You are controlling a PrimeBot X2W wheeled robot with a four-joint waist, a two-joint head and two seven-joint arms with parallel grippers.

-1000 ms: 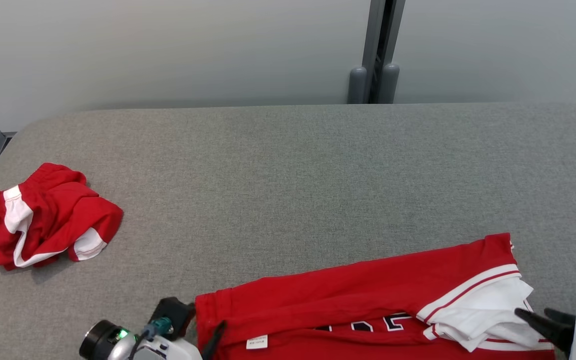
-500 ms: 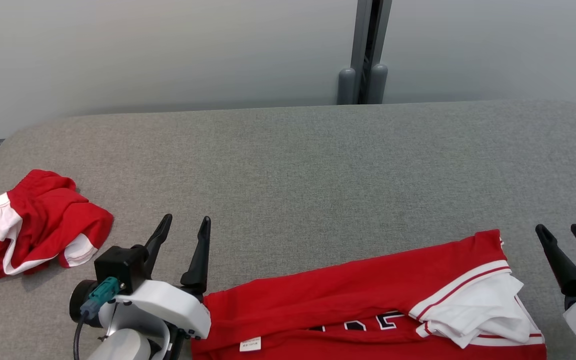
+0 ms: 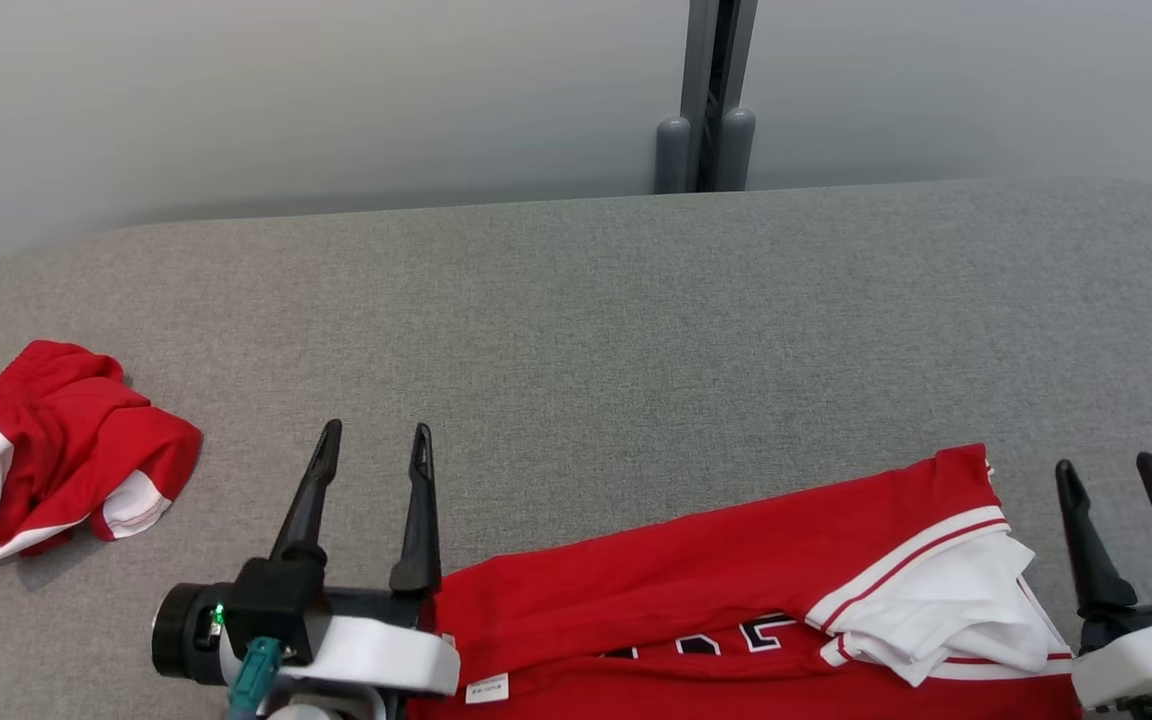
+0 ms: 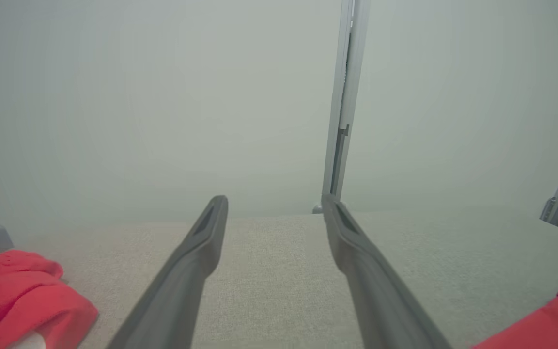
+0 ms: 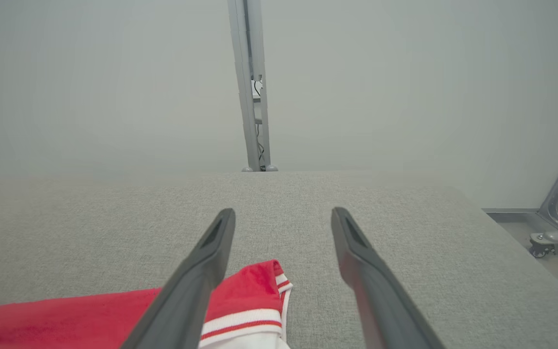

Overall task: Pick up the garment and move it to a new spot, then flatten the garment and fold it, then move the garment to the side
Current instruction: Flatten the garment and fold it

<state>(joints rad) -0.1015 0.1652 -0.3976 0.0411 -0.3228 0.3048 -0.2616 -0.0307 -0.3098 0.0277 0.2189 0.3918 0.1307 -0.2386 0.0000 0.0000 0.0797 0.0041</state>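
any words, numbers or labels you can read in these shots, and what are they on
Black, white-edged lettering on the folded red jersey with white trim: mostly hidden under a fold, not readable.
Small white sewn tag at the jersey's near edge: print too small to read.
Crumpled red and white garment on the grey fabric table: no text visible.

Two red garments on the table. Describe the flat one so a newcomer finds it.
On the grey table, look along the near edge, right of centre. The flat garment shows a white panel and dark lettering; the crumpled garment sits far left.
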